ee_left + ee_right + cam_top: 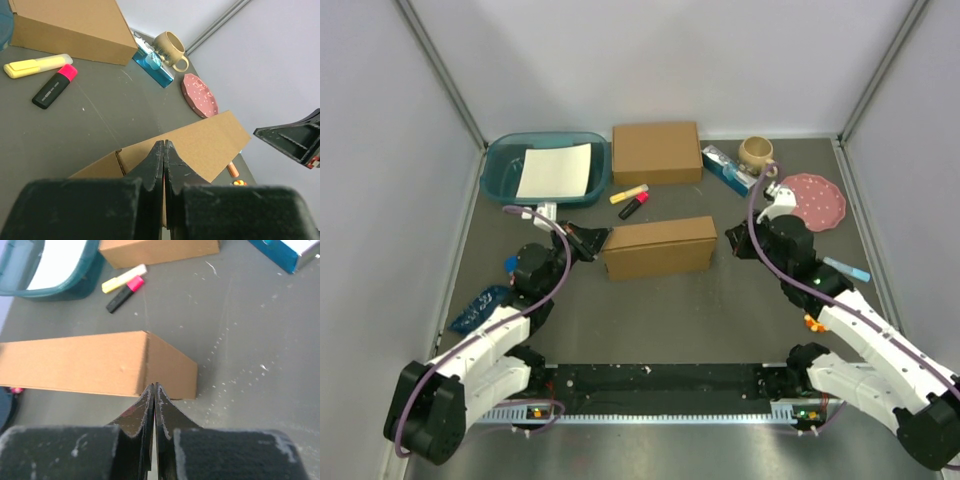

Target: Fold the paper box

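Brown cardboard paper box [660,247], closed rectangular block, left gripper [601,239] at its 9 o'clock, right gripper [731,240] at 3 o'clock, jaws pressed together.

No text, label, brand or number can be read in any view. Pale printing is seen on the blue carton [152,65] beside the mug [170,47] — too blurred to be deciphered.
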`<state>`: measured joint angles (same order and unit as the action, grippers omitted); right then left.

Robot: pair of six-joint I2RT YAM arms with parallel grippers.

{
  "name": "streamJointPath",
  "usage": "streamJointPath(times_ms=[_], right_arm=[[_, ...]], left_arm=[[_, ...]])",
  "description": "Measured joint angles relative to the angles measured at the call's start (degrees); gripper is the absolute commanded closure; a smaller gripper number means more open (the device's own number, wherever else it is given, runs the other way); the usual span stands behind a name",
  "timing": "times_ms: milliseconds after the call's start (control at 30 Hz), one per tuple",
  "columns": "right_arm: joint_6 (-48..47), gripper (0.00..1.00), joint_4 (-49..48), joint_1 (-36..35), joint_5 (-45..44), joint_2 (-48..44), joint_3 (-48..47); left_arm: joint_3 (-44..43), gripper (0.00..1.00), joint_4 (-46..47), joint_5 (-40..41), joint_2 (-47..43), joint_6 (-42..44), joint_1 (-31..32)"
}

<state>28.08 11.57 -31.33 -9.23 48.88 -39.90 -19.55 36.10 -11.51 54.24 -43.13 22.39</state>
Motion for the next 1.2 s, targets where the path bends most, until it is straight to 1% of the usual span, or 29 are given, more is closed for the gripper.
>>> streamJointPath(times_ms=[167,267,333,467,567,633,733,900,1000,1100,1200], right_arm=[[0.4,1.00,-3.0,0.1,5.0,1.0,-4.5],[2.5,1.00,-8.7,1.6,10.4,2.5,-7.2],[4.9,1.00,-13.4,3.7,14.6,3.7,-7.1],[12.0,1.00,-26.7,9.7,24.8,8.8,-0.5],[15.7,1.00,-29.8,11.4,30.1,16.0,3.7],[18.5,1.00,-34.2,12.3,32.1,19.4,5.3],[19.2,1.00,-35.3,12.3,33.1,18.9,5.8],[19.4,1.00,-33.6,12.3,33.9,16.8,5.7],[19.8,1.00,-33.3,12.2,35.4,16.0,4.0],[19.7,1.00,-33.5,11.8,37.4,17.1,1.2],[19.4,1.00,-34.0,11.3,40.2,20.8,-0.8]], left_arm=[[-1.0,1.00,-1.7,0.4,0.0,0.2,0.0],[-1.1,1.00,-2.0,0.5,0.0,0.2,0.0],[-1.2,1.00,-2.3,0.7,0.0,0.2,0.0],[-1.4,1.00,-2.7,1.3,0.4,0.4,0.0],[-1.4,1.00,-2.1,1.8,1.0,0.5,0.0],[-1.5,1.00,-1.3,2.3,1.7,0.8,-0.2],[-1.4,1.00,-0.7,2.4,2.2,0.9,-0.2],[-1.4,1.00,-0.1,2.3,2.7,1.2,-0.2],[-1.4,1.00,0.0,2.3,2.7,1.3,-0.2],[-1.5,1.00,0.1,2.3,2.9,1.2,-0.2],[-2.0,1.00,0.2,2.0,3.6,1.3,-0.2]])
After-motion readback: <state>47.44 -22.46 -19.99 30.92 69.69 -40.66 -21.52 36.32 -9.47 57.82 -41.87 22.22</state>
